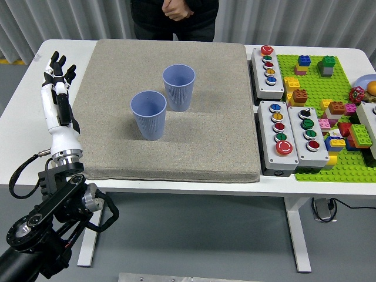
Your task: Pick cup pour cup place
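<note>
**Left hand raised over the table's left edge, both cups untouched on the mat**

Nearest, at the lower left, the black left arm [41, 229] rises from below the table's near edge. Its white forearm leads up to the left hand [56, 82], which stands over the bare white table [26, 117] just left of the grey mat [176, 147]. The fingers [54, 59] are spread and point toward the far side, holding nothing.

On the mat, the near cup [148, 114] stands upright, its mouth open upward. Just beyond it and slightly to the right stands the far cup [178, 87], also upright; the two are close together. Both are blue and ribbed, well apart from the hand.

To the right of the mat lie grey button boxes [292, 135] with coloured buttons, and further right a green brick baseplate [329, 100] with coloured bricks.

At the far edge a person in dark clothing stands, hands [174, 8] clasped together in front of the body, clear of the table.
</note>
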`<action>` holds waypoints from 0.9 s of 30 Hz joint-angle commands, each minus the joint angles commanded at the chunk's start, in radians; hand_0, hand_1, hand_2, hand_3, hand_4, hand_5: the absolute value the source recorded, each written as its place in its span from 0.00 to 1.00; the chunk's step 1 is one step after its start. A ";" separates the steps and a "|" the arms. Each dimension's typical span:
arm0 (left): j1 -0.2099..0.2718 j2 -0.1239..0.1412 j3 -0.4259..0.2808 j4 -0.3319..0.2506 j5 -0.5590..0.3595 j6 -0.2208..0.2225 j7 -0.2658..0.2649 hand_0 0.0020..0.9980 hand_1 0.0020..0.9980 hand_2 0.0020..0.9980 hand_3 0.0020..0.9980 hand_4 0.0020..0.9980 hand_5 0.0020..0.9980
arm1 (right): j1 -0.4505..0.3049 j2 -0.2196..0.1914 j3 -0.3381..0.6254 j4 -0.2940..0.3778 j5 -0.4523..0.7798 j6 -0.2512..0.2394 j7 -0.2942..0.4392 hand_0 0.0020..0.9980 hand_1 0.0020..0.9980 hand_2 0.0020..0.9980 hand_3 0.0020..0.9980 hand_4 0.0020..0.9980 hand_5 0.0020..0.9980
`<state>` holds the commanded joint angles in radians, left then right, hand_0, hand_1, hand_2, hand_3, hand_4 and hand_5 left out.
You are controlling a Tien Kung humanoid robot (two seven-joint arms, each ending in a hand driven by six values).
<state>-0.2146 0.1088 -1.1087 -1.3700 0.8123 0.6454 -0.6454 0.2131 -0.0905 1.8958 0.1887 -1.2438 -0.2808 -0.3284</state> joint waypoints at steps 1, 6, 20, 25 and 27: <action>0.000 0.000 0.000 -0.001 0.001 0.000 0.000 0.83 0.82 0.93 0.95 0.72 1.00 | 0.000 0.000 0.000 0.000 0.000 0.000 0.000 0.68 0.62 0.58 0.57 0.00 0.17; -0.001 0.000 -0.004 -0.008 0.026 0.000 0.000 0.83 0.82 0.93 0.95 0.72 1.00 | 0.002 0.000 0.000 0.000 -0.001 -0.001 -0.001 0.68 0.62 0.58 0.57 0.00 0.17; 0.008 0.000 -0.008 -0.011 0.062 0.000 0.000 0.85 0.84 0.95 0.96 0.70 1.00 | -0.006 0.001 0.001 0.001 -0.005 -0.002 -0.001 0.68 0.62 0.58 0.57 0.00 0.17; 0.012 0.002 -0.010 -0.018 0.096 -0.015 0.042 0.86 0.85 0.95 0.97 0.71 1.00 | -0.009 0.001 0.000 0.001 -0.007 -0.002 -0.002 0.68 0.62 0.58 0.57 0.00 0.17; 0.012 0.002 -0.009 -0.020 0.119 -0.038 0.078 0.86 0.85 0.95 0.97 0.71 1.00 | -0.009 0.001 -0.001 0.001 -0.006 -0.002 -0.002 0.68 0.62 0.58 0.57 0.00 0.17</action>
<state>-0.2025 0.1111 -1.1181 -1.3895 0.9312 0.6079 -0.5671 0.2041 -0.0892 1.8949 0.1895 -1.2498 -0.2829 -0.3303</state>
